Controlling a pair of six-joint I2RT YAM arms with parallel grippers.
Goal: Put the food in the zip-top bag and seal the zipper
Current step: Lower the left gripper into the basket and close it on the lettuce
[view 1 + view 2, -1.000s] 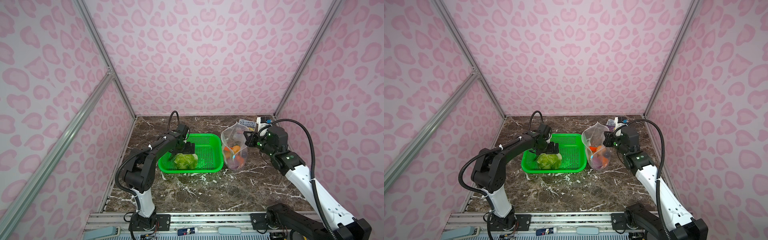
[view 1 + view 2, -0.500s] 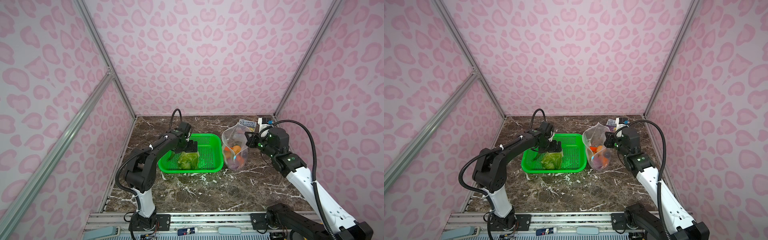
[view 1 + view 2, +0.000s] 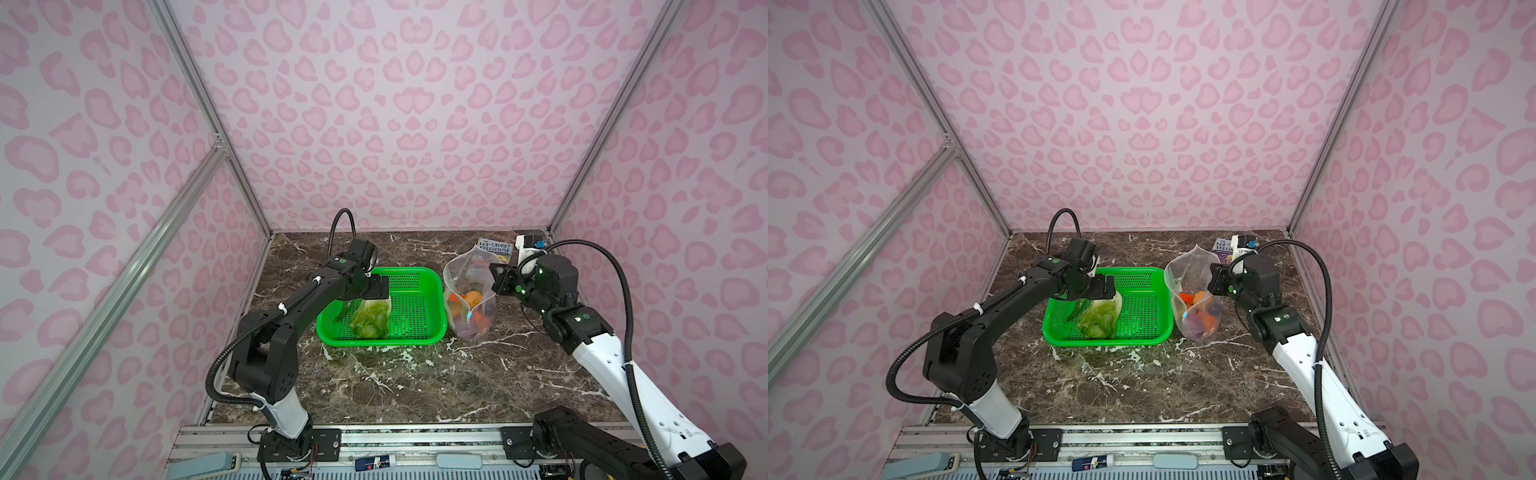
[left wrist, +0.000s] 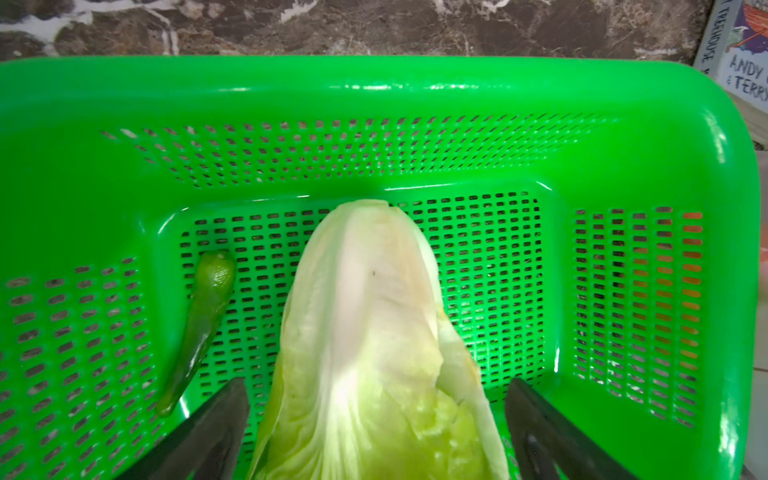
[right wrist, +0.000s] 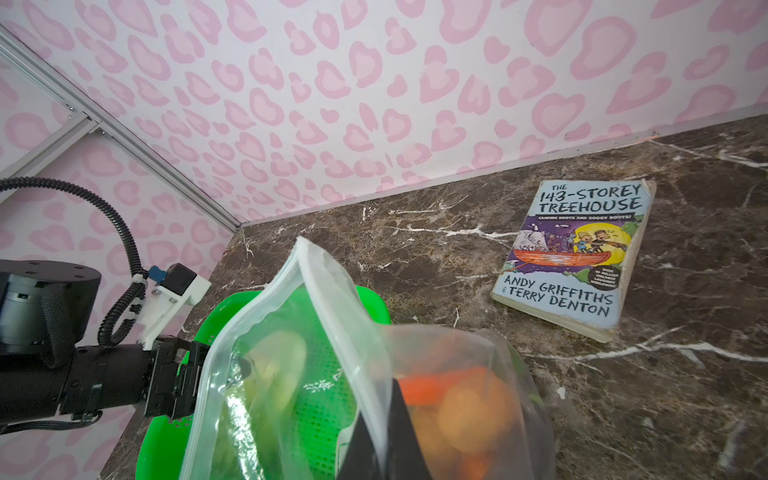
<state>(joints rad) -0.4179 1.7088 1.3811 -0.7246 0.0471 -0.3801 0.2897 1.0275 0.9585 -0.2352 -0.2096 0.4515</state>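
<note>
A white-green cabbage (image 4: 374, 332) lies in the green basket (image 4: 374, 83), seen in both top views (image 3: 370, 318) (image 3: 1100, 316). My left gripper (image 4: 376, 384) (image 3: 372, 291) is open wide, one finger on each side of the cabbage's leafy end, with a gap on both sides. A green pepper (image 4: 203, 320) lies beside the cabbage. The zip-top bag (image 3: 469, 299) (image 3: 1192, 299) (image 5: 332, 374) stands right of the basket with its mouth open. It holds orange food (image 3: 471, 297) and purple food (image 3: 469, 332). My right gripper (image 5: 397, 390) (image 3: 496, 280) is shut on the bag's rim. The zipper's blue slider (image 3: 468, 319) shows on the bag's front.
A paperback book (image 5: 577, 253) (image 3: 494, 247) lies flat at the back right, just behind the bag. Pink patterned walls close in the marble table (image 3: 415, 382) on three sides. The basket sits mid-table.
My left gripper has shifted a little over the cabbage, staying open, and the cabbage now looks narrower from above. The right arm has stayed in place, still holding the bag.
</note>
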